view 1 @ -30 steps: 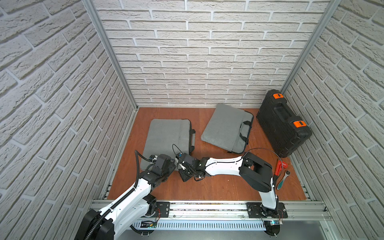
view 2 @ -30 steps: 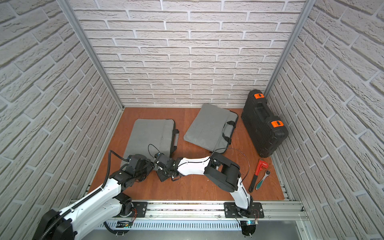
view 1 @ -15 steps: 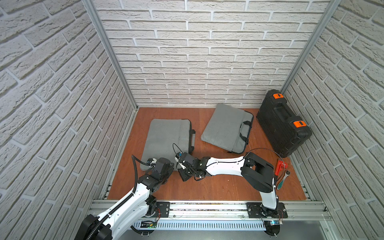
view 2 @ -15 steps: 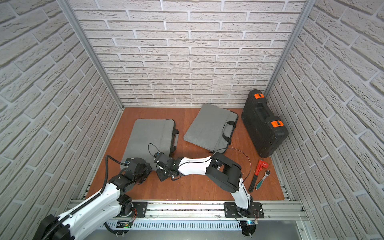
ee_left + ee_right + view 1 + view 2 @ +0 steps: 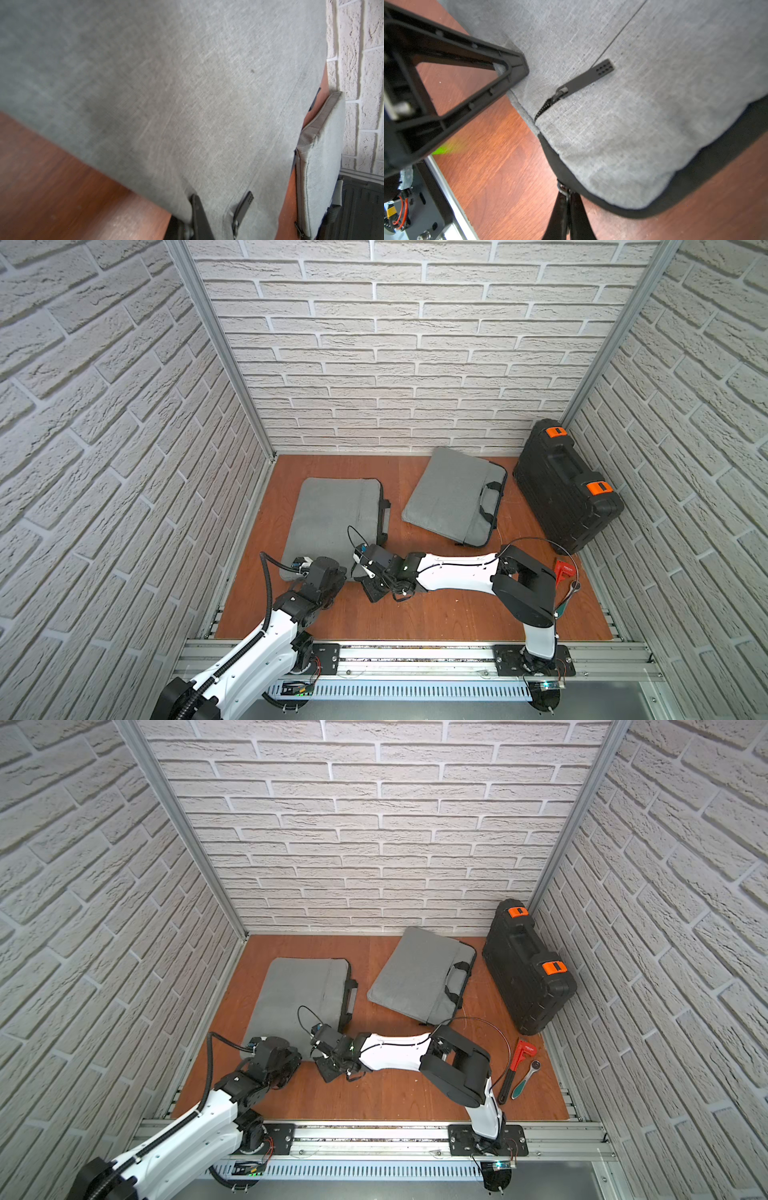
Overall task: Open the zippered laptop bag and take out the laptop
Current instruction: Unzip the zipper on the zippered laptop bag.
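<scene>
Laptop bag (image 5: 332,522): outstretched right claw (image 5: 568,197) pinches its zipper pull (image 5: 562,188), left claw (image 5: 221,197) clamps its near edge.

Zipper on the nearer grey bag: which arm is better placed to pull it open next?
Right. The right gripper is shut on the zipper pull at the laptop bag's corner; the left gripper only pinches its near edge.

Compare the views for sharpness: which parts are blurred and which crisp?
Left wrist view: the laptop bag fabric is smeared, sharper toward the brick wall. Right wrist view: the pocket zipper pull is crisp, the left gripper blurs near the lens. Both top views: sharp, evenly lit.
</scene>
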### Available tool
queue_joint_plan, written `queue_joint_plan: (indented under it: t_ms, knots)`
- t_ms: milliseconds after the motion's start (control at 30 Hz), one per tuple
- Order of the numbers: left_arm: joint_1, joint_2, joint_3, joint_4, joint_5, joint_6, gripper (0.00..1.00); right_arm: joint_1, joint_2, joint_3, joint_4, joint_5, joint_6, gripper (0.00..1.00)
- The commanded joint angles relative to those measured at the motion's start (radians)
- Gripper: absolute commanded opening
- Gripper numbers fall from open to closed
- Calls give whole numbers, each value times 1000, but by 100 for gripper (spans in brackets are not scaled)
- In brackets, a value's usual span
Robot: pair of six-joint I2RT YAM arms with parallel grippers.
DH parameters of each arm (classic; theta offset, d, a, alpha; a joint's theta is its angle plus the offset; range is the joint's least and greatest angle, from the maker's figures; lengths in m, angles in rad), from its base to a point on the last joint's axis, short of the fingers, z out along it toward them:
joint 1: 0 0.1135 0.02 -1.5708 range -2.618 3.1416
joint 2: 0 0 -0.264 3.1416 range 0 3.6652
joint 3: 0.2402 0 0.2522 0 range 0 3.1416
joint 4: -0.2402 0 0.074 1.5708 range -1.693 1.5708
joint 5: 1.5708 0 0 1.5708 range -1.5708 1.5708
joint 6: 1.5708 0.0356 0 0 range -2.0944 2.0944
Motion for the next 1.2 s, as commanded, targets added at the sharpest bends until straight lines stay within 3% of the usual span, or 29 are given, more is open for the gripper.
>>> queue_joint_plan:
  t_ms: [0,1167]
  knots:
    - [25,-34,-25,-73,-71,30,0,-1,-68,-24,-90,13,-18,6]
    - [191,-178,-3,-233,-21,130,0,-154,-28,-22,-109,34,-85,6]
